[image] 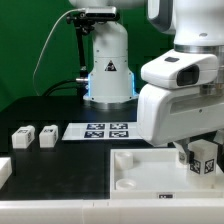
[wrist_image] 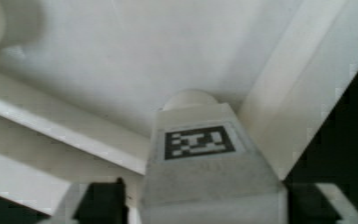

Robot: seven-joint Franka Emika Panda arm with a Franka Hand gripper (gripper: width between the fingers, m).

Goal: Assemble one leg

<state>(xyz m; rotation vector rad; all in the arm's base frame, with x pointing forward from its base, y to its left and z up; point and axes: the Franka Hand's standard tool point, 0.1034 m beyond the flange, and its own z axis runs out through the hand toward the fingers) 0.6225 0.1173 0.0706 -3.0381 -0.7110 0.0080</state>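
Note:
My gripper (image: 200, 158) is closing on a leg (image: 205, 156), a small white block with a black-and-white tag, upright over the right part of the large white tray-like piece (image: 140, 172). In the wrist view the leg (wrist_image: 201, 140) fills the space between my two dark fingers (wrist_image: 101, 197), tag facing the camera, with the tray's white surface and raised rim (wrist_image: 309, 70) just beyond it. Whether the leg touches the tray is hidden. Two more legs (image: 22, 137) (image: 47, 135) lie on the black table at the exterior view's left.
The marker board (image: 105, 129) lies flat behind the tray, in front of the robot base (image: 108, 70). A white part's edge (image: 4, 170) shows at the exterior view's lower left. My arm's white housing (image: 175, 100) hangs over the tray's right side.

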